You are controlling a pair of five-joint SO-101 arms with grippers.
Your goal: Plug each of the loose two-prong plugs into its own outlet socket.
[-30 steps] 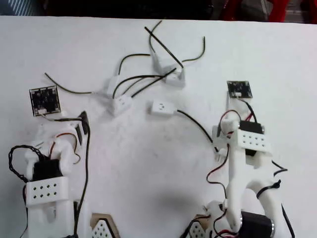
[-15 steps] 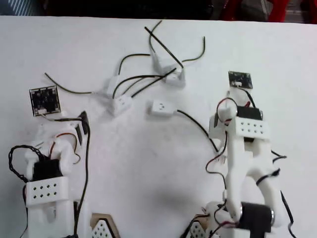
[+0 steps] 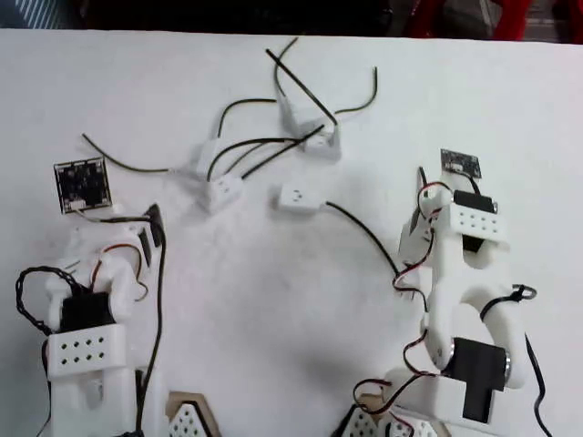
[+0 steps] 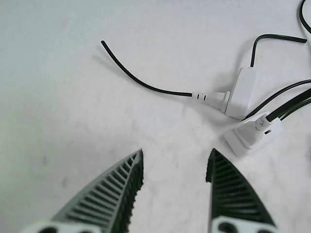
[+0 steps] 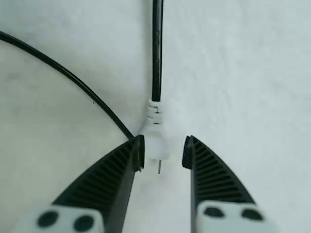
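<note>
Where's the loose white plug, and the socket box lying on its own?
White plastic two-prong plug (image 5: 156,145), right wrist view: on its body.
White rectangular plastic outlet socket (image 3: 298,198), high view: with its slotted face up.

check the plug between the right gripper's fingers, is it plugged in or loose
Loose. The plug lies on the table with a bare prong sticking out and nothing fitted over it.

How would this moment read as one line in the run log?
right pincer: open, around loose plug | left pincer: open, over table | empty socket: on table, apart from plug
</note>
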